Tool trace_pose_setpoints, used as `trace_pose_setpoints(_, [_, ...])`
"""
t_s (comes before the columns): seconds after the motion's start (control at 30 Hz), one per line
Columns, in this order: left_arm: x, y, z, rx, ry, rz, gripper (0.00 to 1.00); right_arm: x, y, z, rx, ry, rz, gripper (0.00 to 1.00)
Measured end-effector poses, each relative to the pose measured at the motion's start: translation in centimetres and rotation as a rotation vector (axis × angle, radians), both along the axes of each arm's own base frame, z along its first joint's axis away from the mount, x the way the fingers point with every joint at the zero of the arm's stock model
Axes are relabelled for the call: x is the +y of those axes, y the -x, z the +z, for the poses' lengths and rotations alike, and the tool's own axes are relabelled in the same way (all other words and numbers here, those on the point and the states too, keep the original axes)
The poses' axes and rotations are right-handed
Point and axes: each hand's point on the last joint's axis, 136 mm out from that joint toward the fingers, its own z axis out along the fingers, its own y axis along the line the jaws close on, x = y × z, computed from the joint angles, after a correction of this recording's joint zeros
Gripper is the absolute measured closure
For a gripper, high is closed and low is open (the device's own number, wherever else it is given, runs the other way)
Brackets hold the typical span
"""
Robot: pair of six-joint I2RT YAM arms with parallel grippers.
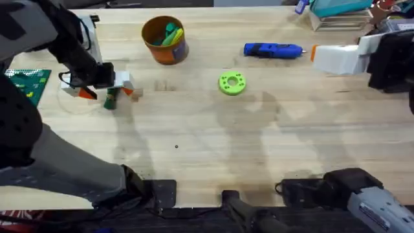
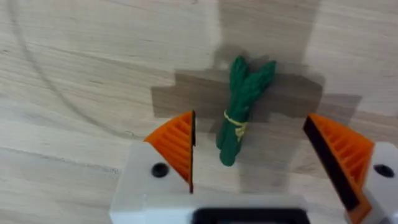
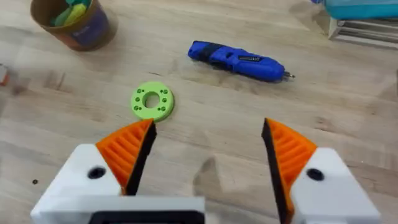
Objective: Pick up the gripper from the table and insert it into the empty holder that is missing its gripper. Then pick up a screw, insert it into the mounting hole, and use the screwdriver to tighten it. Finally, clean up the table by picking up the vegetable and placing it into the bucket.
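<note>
- The vegetable (image 2: 240, 106) lies flat on the worktop (image 1: 213, 142) at about 9 o'clock in the overhead view, well apart from the bucket (image 1: 165, 40) at 11 o'clock
- The left end effector (image 2: 267, 149) hangs over it with both orange pads spread wide, the vegetable between them and touching neither
- It looks like a light, stiff toy: a slim stalk with a yellowish band (image 2: 235, 121) round its middle and a forked top
- Its smooth, narrow body may roll or slip, so the best hold is probably across the stalk at the band, pads square to its length
- The right end effector (image 3: 205, 152) is also wide open and holds nothing, raised high above the table to the right of the screwdriver (image 3: 239, 60)
</note>
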Motion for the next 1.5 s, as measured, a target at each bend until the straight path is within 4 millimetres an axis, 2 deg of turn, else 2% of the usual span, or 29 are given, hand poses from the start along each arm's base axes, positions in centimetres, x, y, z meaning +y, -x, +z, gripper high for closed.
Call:
trace_pose_setpoints(0.23, [0.0, -0.1, -0.2, -0.012, 0.030, -0.014, 0.015, 0.0, -0.1, 0.1, -0.004, 0.000, 0.000, 0.007])
trace_pose_setpoints(0.47, [-0.5, 0.2, -1.8, 0.034, 0.069, -0.019, 0.014, 0.0, -0.1, 0.1, -0.007, -0.001, 0.000, 0.008])
trace_pose_setpoints(0.7, [-0.5, 0.1, -1.8, 0.033, 0.071, -0.019, 0.010, 0.0, -0.1, 0.1, -0.007, -0.001, 0.000, 0.008])
trace_pose_setpoints(0.8, [-0.4, 0.0, -1.7, 0.031, 0.066, -0.023, 0.154, 0.0, -0.1, 0.1, -0.007, -0.001, 0.000, 0.007])
trace_pose_setpoints(0.97, [0.8, 0.1, -1.6, 0.041, 0.014, -0.009, 0.902, 0.0, -0.1, 0.1, -0.007, -0.001, 0.000, 0.008])
trace_pose_setpoints(1.0, [0.9, 0.1, -1.6, 0.040, 0.016, -0.010, 0.968, 0.0, -0.1, 0.1, -0.007, -0.001, 0.000, 0.007])
trace_pose_setpoints(1.23, [0.6, 0.1, -1.5, 0.039, 0.028, 0.002, 0.994, 0.0, -0.1, 0.1, -0.007, -0.001, 0.000, 0.008])
trace_pose_setpoints(1.33, [-0.6, 0.1, -1.1, 0.038, 0.093, 0.001, 0.995, 0.0, -0.1, 0.1, -0.007, -0.001, 0.000, 0.008])
trace_pose_setpoints(1.5, [-2.1, -2.3, 1.7, -0.033, 0.165, -0.024, 0.995, 0.0, -0.1, 0.1, -0.007, -0.001, 0.000, 0.008])
